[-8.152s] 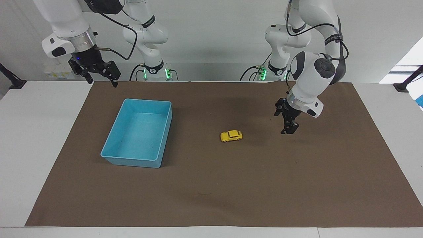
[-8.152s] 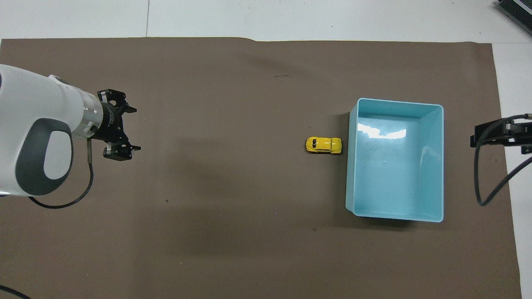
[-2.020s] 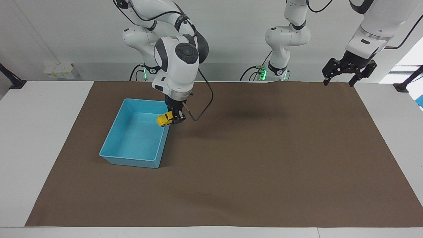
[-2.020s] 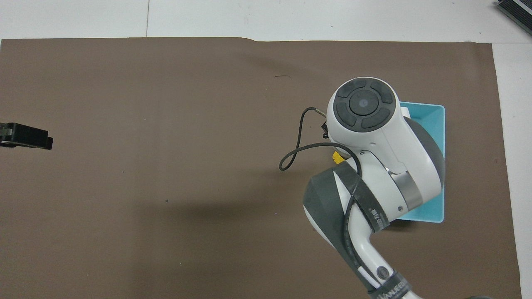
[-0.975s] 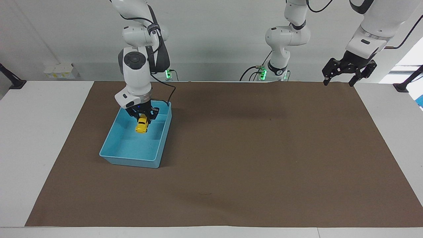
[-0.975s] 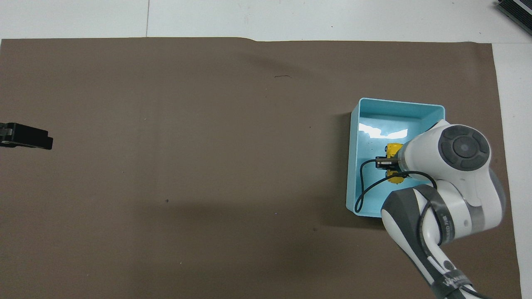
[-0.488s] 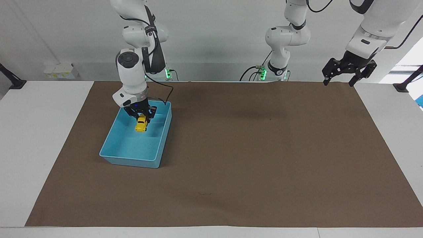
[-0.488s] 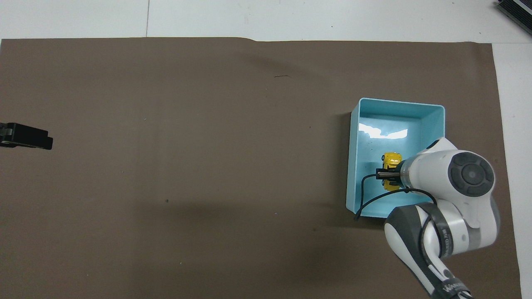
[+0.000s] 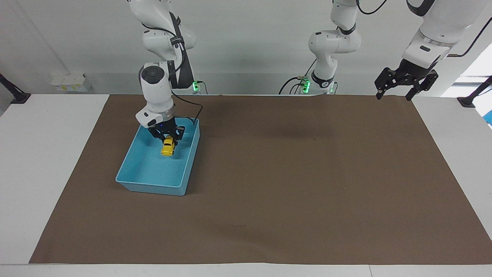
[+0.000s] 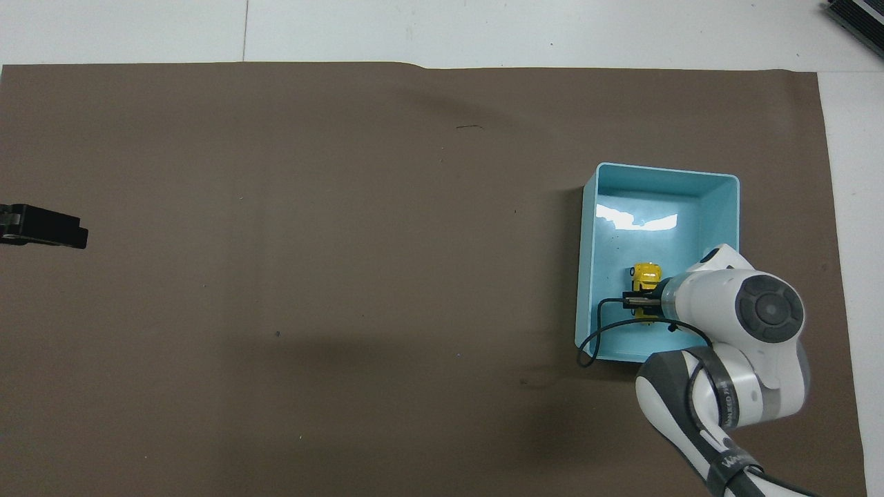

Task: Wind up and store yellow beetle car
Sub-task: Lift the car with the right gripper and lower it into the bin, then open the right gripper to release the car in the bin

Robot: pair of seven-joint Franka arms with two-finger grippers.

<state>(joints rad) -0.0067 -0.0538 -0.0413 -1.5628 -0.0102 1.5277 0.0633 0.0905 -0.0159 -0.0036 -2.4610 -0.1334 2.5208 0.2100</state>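
Car going into the bin, as I am seeing it from my station.
I am watching the right tool [image 9: 167, 137] sitting low inside the light blue bin [image 9: 135, 181], its fingers closing narrowly around the yellow beetle car [image 9: 168, 147], which is held about level over the bin's floor; the left tool [image 9: 403, 82] is waiting with fingers spread wide above the brown mat [image 9: 292, 184] on the desk [image 9: 34, 154].

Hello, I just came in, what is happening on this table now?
The right gripper is down inside the light blue bin with the yellow beetle car between its fingers, at the bin's end nearer the robots. The left gripper waits, open, raised over the brown mat's edge at its own end of the table.
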